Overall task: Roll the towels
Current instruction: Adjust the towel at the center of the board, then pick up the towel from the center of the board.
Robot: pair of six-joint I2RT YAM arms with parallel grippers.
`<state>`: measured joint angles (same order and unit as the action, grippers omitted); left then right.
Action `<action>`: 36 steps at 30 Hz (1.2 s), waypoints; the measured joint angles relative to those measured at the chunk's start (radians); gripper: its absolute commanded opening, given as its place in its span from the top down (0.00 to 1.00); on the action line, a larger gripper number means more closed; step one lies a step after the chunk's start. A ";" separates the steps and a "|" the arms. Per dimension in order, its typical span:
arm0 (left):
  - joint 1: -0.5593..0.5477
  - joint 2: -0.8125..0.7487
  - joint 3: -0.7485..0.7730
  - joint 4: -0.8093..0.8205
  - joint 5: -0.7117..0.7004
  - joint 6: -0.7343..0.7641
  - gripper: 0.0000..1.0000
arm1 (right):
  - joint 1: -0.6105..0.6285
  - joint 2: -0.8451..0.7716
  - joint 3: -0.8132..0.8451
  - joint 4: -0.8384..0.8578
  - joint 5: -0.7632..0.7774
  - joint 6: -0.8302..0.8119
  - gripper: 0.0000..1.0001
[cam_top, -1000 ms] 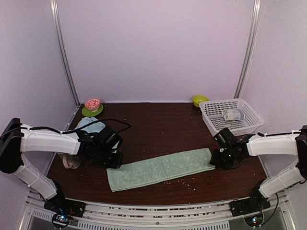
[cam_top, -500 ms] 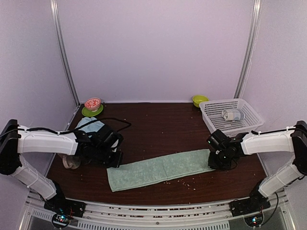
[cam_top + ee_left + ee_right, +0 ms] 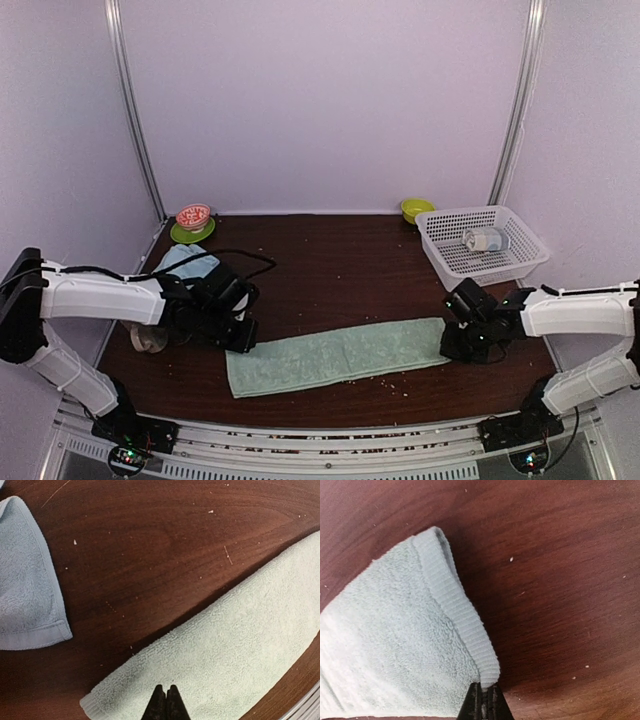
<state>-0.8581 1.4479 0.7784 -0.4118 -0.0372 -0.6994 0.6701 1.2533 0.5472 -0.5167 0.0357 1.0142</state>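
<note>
Counting towels on the worktop (image 3: 340, 265): two. Finding the green towel (image 3: 340, 355) spread as one long flat strip near the front edge, between the two arms, with its right end lying a little farther back than its left. Finding the blue towel (image 3: 190, 262) bunched at the left, behind the left arm. Well apart from the green towel, with bare wood between them in the left wrist view.

Counting claws: two, one at each end of the strip. Seeing the left claw (image 3: 166, 700) closed, tips pressed together over the strip's left end. Cannot tell whether pinching cloth or only resting on it. Seeing the right claw (image 3: 485, 700) closed on the ribbed hem at the right end of the green towel, gripping at one corner, with the hem's other corner curled up off the wood and casting a shadow.

Counting the rest:
- One white basket (image 3: 450, 255) at the back right, holding one pale cylinder (image 3: 486, 240) on its side — too small to name.
- Two bowls by the back wall: a red bowl (image 3: 193, 214) on a green plate (image 3: 180, 236) at the back left, and a yellow bowl (image 3: 416, 209) just left of the basket.
- Pale crumbs (image 3: 210, 511) scattered over the wood — too many to count.
</note>
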 measured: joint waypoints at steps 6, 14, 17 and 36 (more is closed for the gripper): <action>0.000 0.034 0.056 -0.006 0.017 0.006 1.00 | -0.009 -0.098 0.085 -0.103 0.087 -0.040 1.00; 0.000 0.061 0.147 -0.005 0.039 0.010 1.00 | -0.010 -0.190 0.170 -0.128 0.143 -0.227 1.00; 0.000 0.061 0.152 -0.007 0.039 0.009 1.00 | 0.005 -0.239 0.171 -0.113 0.123 -0.313 1.00; 0.000 -0.077 -0.046 0.003 0.019 -0.111 1.00 | 0.456 -0.029 0.253 0.201 0.045 -0.552 1.00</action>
<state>-0.8581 1.3712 0.7326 -0.4084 -0.0177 -0.8108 1.1263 1.2240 0.8001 -0.3161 0.0803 0.4625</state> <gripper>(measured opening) 0.001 0.029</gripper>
